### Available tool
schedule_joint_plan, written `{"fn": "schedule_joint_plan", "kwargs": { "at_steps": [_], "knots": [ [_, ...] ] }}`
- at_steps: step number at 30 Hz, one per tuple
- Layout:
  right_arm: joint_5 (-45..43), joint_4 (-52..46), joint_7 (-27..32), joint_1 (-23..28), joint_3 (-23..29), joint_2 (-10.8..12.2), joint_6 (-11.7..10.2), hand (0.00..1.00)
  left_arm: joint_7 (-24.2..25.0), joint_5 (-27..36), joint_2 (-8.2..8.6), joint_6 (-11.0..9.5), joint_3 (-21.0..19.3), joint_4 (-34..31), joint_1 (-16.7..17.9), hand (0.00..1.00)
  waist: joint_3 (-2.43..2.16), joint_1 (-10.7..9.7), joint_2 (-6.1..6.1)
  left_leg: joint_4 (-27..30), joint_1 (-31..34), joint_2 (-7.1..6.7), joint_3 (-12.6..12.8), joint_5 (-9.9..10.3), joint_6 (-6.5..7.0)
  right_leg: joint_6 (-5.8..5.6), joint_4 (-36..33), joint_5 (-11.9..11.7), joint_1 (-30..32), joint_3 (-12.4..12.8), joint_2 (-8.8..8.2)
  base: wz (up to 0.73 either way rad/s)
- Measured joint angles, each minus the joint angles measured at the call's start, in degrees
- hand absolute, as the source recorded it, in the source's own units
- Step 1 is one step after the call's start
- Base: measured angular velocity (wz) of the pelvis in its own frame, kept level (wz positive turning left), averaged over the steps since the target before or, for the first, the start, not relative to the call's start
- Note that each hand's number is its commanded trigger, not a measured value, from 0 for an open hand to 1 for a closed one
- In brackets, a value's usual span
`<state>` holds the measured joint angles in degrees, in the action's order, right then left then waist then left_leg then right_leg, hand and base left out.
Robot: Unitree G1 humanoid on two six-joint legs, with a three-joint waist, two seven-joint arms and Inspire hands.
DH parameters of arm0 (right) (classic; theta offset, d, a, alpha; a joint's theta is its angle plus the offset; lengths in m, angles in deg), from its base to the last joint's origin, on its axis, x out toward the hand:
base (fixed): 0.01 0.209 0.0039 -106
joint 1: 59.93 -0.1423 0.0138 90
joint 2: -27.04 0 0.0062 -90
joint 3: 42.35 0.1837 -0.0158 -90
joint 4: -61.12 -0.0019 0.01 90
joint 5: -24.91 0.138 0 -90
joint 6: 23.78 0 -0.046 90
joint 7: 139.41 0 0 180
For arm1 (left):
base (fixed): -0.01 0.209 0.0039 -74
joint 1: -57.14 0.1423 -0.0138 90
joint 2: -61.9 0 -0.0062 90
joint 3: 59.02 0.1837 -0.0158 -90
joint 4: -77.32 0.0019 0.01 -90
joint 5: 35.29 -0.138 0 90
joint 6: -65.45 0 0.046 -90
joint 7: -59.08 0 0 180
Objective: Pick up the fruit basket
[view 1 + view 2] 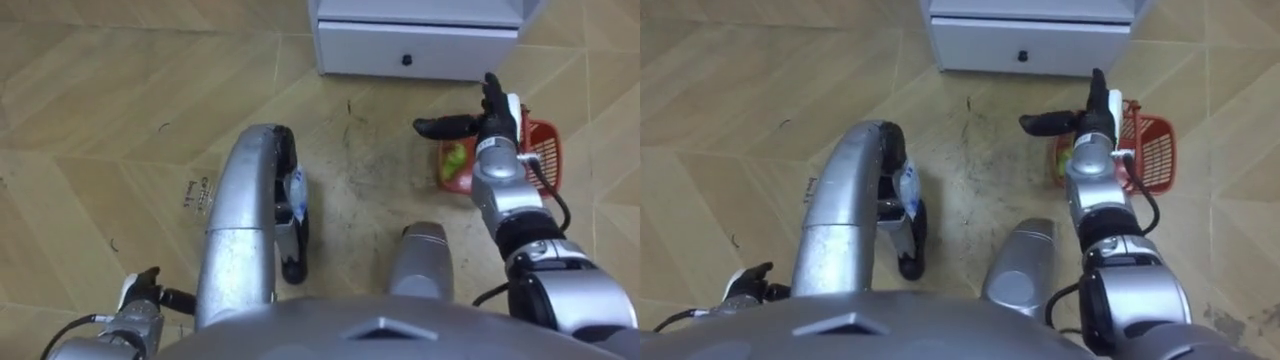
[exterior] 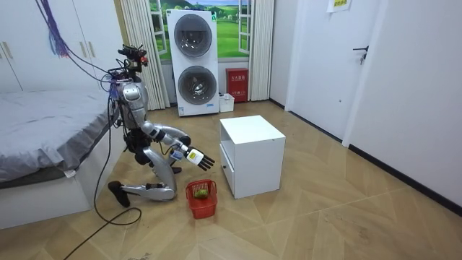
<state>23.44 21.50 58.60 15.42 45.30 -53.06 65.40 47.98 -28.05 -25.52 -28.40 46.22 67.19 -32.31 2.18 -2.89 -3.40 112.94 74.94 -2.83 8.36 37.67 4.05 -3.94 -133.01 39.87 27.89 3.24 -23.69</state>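
One hand is at work here: your robot's right hand (image 1: 495, 112) reaches forward with its fingers straight and close together and the thumb stuck out sideways, holding nothing. It hangs over the red basket (image 1: 547, 150), which stands on the wooden floor (image 1: 100, 100) near the front of the white cabinet (image 1: 420, 45). In the room view you can see the hand above the basket's rim and apart from it. A green fruit (image 1: 455, 160) lies inside the basket, partly behind the robot's wrist. The cabinet's drawer is closed, with a dark knob (image 1: 407, 60) in the middle of its front. Your robot kneels on the floor between the bed (image 2: 43, 130) and the cabinet, leaning toward the basket. Its left hand (image 1: 140, 293) sits low at its left side, well apart from the basket; its fingers are open.
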Motion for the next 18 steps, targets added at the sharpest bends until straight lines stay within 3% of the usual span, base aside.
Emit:
{"fn": "schedule_joint_plan", "kwargs": {
  "at_steps": [1, 2, 3, 10, 14, 16, 18],
  "knots": [
    [-0.3, -0.2, 0.2, -0.1, -1.0, -0.8, 0.0, 0.0, -0.2, 0.1, 0.89, -0.2, 0.7, 0.0, -0.2, 0.0, 0.14, 0.3, 0.91, 0.8, 1.1, 0.11, -0.8, 0.0, -0.13, 0.26, -0.7, 0.3, 0.3, 0.1, 0.91, -0.06],
    [-0.5, -0.2, 0.4, -0.1, -1.3, -0.9, 0.0, 0.0, -0.2, 0.1, 1.22, -0.4, 0.8, 0.0, -0.3, 0.0, 0.18, 0.3, 0.99, 0.6, 1.3, -0.08, -0.8, -0.4, -0.83, 0.3, -0.8, 0.3, 0.7, 0.3, 0.83, -0.11],
    [-1.0, -0.3, 0.9, 0.0, -2.3, -0.8, 0.0, 0.0, -0.2, 0.1, 1.49, -0.8, 1.2, 0.0, -0.3, 0.0, 0.32, 0.2, 0.68, 0.3, 1.5, -0.02, -0.8, -0.8, -1.57, 0.32, -0.9, 0.3, 1.3, 0.6, 0.84, -0.05],
    [-1.7, -3.3, 2.8, 0.0, -3.9, -0.9, 0.3, 0.0, 0.0, 0.1, 1.8, -1.4, 5.5, 0.2, -0.1, 0.0, 0.09, 0.1, -2.18, -1.0, 1.7, -0.11, -0.9, -0.9, -1.92, 0.15, -1.3, 0.4, 2.8, 0.7, 0.94, 0.01],
    [-3.7, -4.3, 3.0, 0.1, -4.5, -1.0, 0.2, 0.0, 0.0, 0.1, 1.96, -1.5, 6.3, 0.2, -0.2, 0.0, 0.11, 0.1, -2.17, -1.4, 1.6, -0.11, -0.9, -0.6, -2.76, 0.17, -2.0, 0.5, 3.0, 0.8, 0.9, 0.02],
    [-3.8, -4.3, 3.1, 0.1, -4.9, -1.0, 0.3, 0.0, -0.1, 0.1, 2.16, -1.5, 7.2, 0.2, -0.1, 0.0, 0.13, 0.0, -2.16, -2.0, 1.4, -0.11, -0.9, 0.0, -4.15, 0.14, -2.4, 0.5, 3.1, 0.6, 0.8, 0.06],
    [-3.8, -4.2, 3.5, 0.1, -5.1, -1.0, 0.2, 0.0, -0.4, 0.2, 2.41, -1.5, 8.1, 0.2, 0.0, 0.0, 0.13, 0.1, -2.18, -2.0, 1.4, 0.05, -0.9, 0.0, -4.19, 0.12, -2.5, 0.6, 3.1, 0.6, 0.81, 0.02]
  ]
}}
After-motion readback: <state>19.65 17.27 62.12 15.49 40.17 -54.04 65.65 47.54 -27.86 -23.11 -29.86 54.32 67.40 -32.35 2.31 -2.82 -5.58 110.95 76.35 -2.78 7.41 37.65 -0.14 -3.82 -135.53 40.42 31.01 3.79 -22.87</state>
